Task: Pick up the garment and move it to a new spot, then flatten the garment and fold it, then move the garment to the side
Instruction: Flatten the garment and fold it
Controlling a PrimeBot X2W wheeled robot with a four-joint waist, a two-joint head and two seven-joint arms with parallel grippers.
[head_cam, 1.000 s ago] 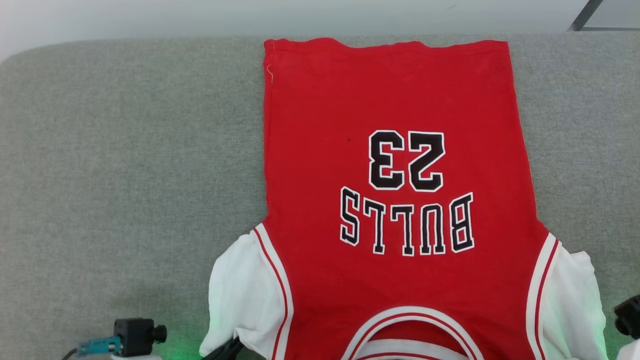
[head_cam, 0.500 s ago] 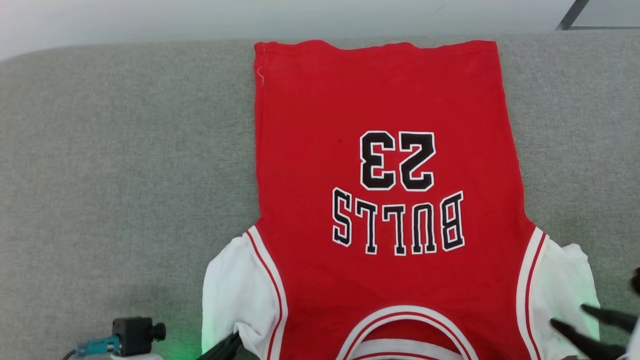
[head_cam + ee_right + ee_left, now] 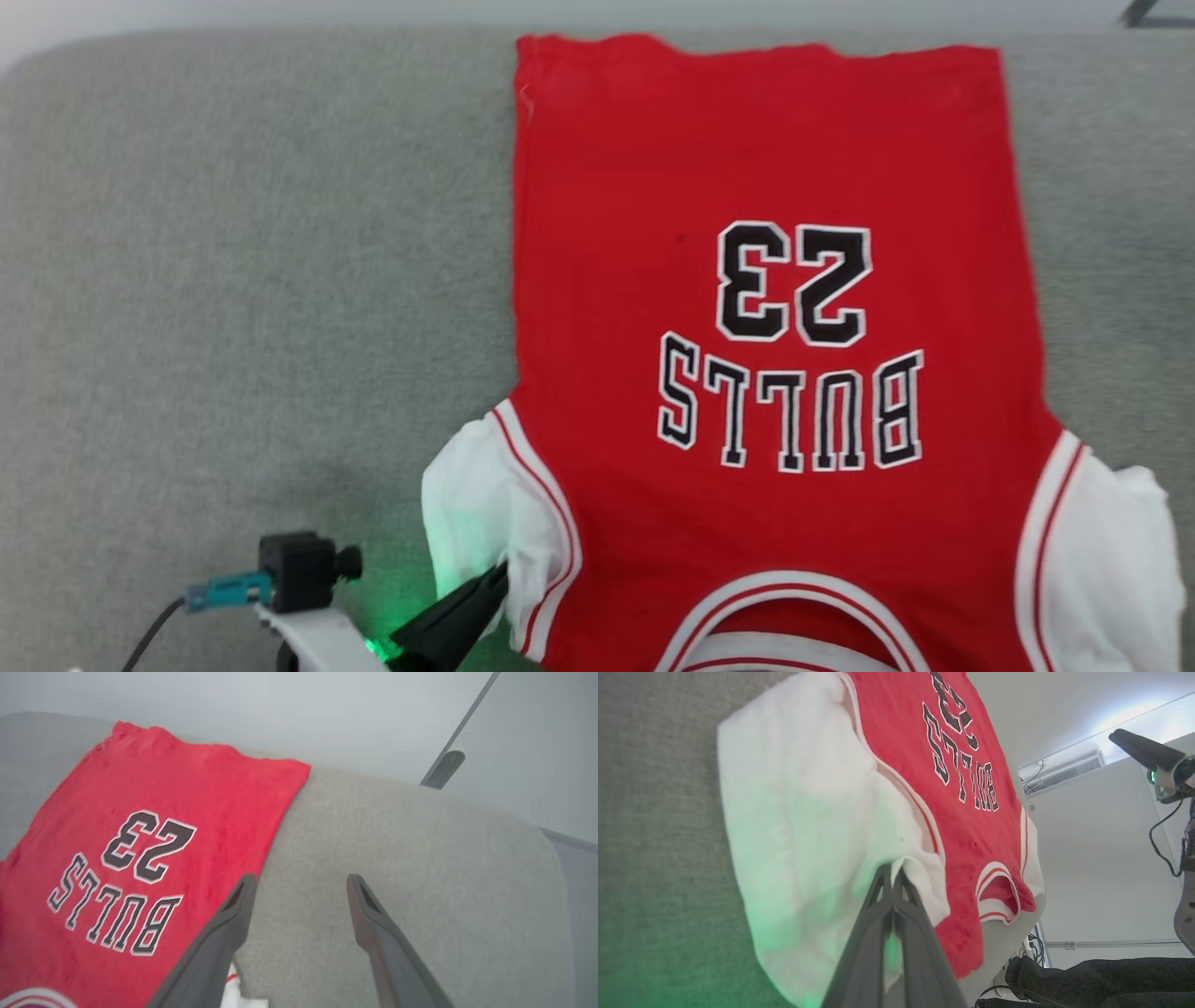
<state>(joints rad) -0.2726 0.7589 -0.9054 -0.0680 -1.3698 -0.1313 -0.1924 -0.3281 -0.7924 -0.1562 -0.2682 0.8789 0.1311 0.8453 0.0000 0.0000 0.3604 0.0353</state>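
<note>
The garment, a red jersey with white sleeves and a black 23, lies spread flat on the grey padded surface, collar towards me. My left gripper is at the near left sleeve. In the left wrist view it is shut, with the white sleeve's edge pinched at its fingertips. My right gripper hovers open and holds nothing. It is over bare grey surface just right of the garment. One of its dark fingers shows raised beyond the garment's far sleeve.
The small black wrist camera with its teal plug sits on my left arm at the lower left. The grey surface's far edge meets a pale wall. A slanted metal bar stands behind it. Bare surface lies left of the garment.
The head camera has shifted. My right gripper has opened over the right sleeve, then left the head view's lower right. The left gripper reaches further up into that view, still at the sleeve.
</note>
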